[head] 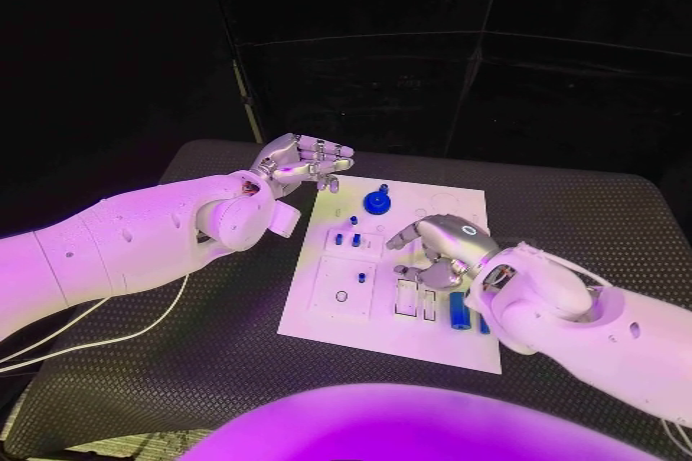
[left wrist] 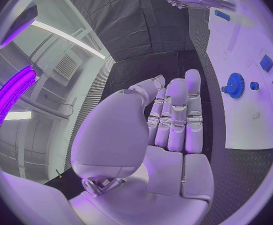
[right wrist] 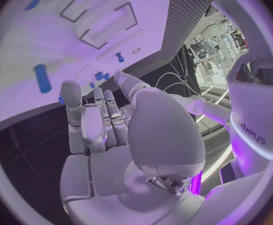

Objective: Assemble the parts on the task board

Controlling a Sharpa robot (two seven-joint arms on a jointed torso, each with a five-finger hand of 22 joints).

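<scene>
Nearest the robot, the right hand (head: 440, 249) hovers over the middle of the task board (head: 325, 316), its fingers (head: 411, 273) curled downward toward the rectangular slots, probably lining up over a seat; whether something small is pinched under them cannot be told, since the palm hides the tips in the head view, though the right wrist view shows its fingers (right wrist: 105, 117) loosely bent with nothing visible between them. Just beside that hand, on the board's near right part, a long blue part (head: 459, 309) lies flat next to the open slots, seemingly waiting to be picked. A little farther up the board, small blue pegs (head: 353, 222) already stand upright in their holes. Beyond them the blue gear (head: 378, 200) sits near the far edge, seated on the board. Farthest, the left hand (head: 299, 163) is parked at the board's far left corner over the bench (head: 173, 321), fingers (left wrist: 177, 115) straight, close together and empty, likely held clear so the right hand can work
</scene>
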